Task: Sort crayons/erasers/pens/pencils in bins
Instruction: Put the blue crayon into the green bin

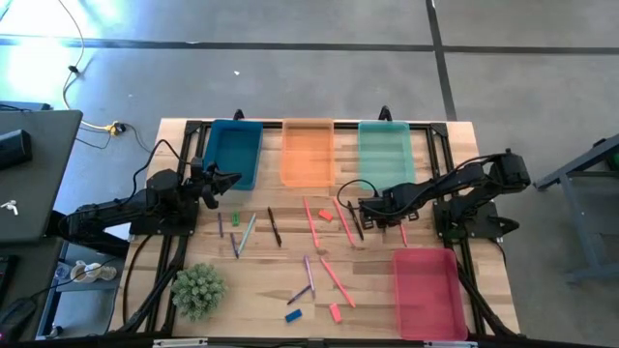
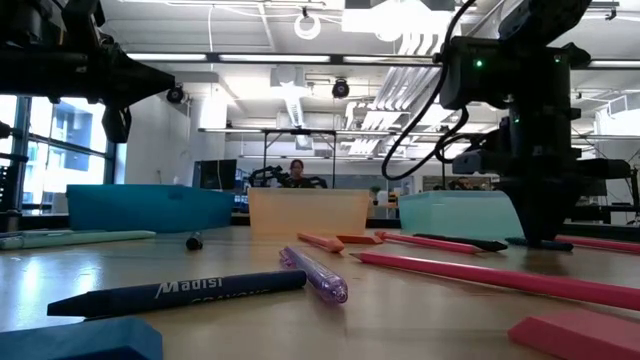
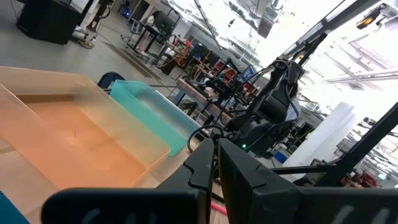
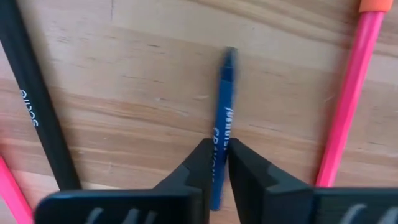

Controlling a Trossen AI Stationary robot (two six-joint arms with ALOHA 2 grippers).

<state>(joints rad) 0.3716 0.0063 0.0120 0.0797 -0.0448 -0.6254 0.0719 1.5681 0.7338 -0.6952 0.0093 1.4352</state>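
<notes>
Down at the tabletop, the right gripper (image 4: pixel 216 163) pinches a blue crayon (image 4: pixel 221 118) between its narrowed fingers, the stick running straight out ahead of the jaws with part of a white label showing, too cut off to read. To one side of the jaws lies a black pencil (image 4: pixel 38 106) with small pale lettering that cannot be made out; to the other, a pink pencil (image 4: pixel 349 99) tipped in orange. From above, this gripper (image 1: pixel 371 210) works just short of the teal-green bin (image 1: pixel 385 155), with the orange bin (image 1: pixel 308 152) and blue bin (image 1: pixel 232 153) in a row beyond and the pink-red bin (image 1: pixel 427 291) behind it. Loose among the scattered sticks are a blue eraser (image 1: pixel 293 314), a pink-red eraser (image 1: pixel 335 311) and a green eraser (image 1: pixel 235 219). At table level another dark blue crayon (image 2: pixel 180 290) reads "Madisi". The left gripper (image 1: pixel 224 181) hangs beside the blue bin, its fingers (image 3: pixel 249 180) drawn close together and holding nothing.
</notes>
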